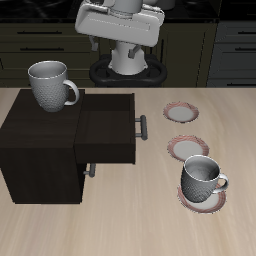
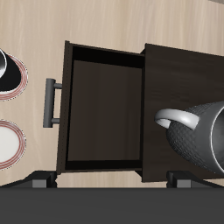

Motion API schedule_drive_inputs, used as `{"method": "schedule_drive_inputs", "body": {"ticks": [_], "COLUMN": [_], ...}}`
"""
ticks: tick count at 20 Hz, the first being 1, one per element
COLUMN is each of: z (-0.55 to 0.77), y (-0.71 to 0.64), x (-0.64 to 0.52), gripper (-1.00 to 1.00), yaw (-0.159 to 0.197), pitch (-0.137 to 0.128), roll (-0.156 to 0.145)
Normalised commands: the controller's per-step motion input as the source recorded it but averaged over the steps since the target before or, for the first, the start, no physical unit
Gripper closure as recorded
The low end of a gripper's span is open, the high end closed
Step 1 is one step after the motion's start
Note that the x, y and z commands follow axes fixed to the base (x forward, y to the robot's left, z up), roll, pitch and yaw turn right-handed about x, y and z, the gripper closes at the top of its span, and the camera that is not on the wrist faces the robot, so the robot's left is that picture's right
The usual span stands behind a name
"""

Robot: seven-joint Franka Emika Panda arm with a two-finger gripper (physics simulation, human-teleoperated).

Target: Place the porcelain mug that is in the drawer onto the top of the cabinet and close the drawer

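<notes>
The porcelain mug [image 1: 50,85] stands upright on the flat top of the dark cabinet [image 1: 35,140], near its back edge, handle toward the drawer side. In the wrist view the porcelain mug [image 2: 197,131] shows on the cabinet top [image 2: 175,70] beside the drawer. The drawer [image 1: 110,135] is pulled out, its grey bar handle [image 1: 142,127] facing the plates. Its inside [image 2: 105,109] is bare. My gripper [image 1: 121,42] hangs high above the table behind the drawer, open, with nothing between its fingers [image 2: 44,179].
A grey mug [image 1: 203,182] sits on a pink-rimmed plate [image 1: 188,204] near the front edge. Two more plates [image 1: 182,112] [image 1: 188,148] lie beside the drawer handle. The lower cabinet front has a small handle [image 1: 90,168].
</notes>
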Motion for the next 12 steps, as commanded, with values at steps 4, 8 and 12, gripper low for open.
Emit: {"method": "schedule_drive_inputs", "body": {"ticks": [4,8,12], "z": [-0.11,-0.07,-0.12], "y": [0.65,0.50,0.66], "x": [-0.05,0.02,-0.02], "gripper": [-1.00,-1.00,-1.00], "yaw": [-0.018,0.033,0.046], "pitch": [0.009,0.011,0.004], "roll": [0.013,0.079,0.140]}}
